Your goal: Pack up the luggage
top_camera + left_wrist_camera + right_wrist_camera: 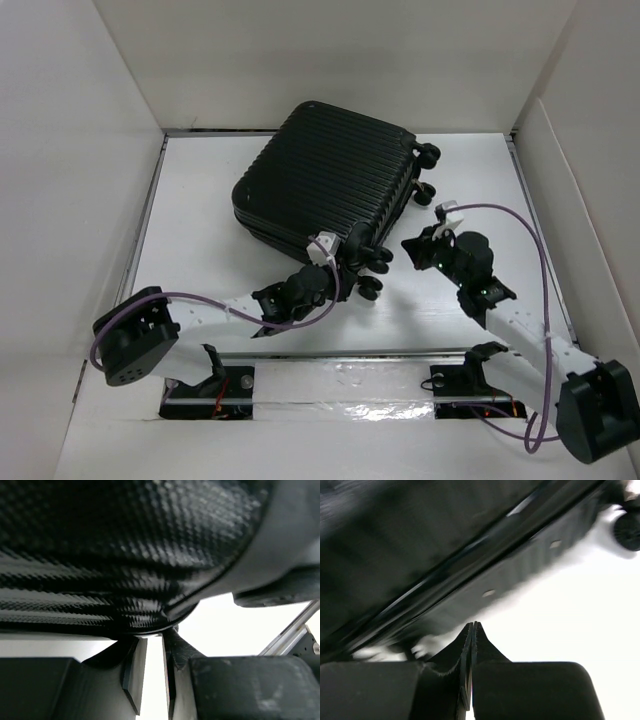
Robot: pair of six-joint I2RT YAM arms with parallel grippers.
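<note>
One piece of luggage point(320, 175) lies closed and flat on the table point(200, 240), toward the far centre, with its wheels point(428, 155) on the right side. The left gripper point(330, 252) is at its near corner, jaws a narrow slit apart, holding nothing. The right gripper point(412, 246) is just beside the near wheels, fingers point(482, 645) pressed together, empty.
</note>
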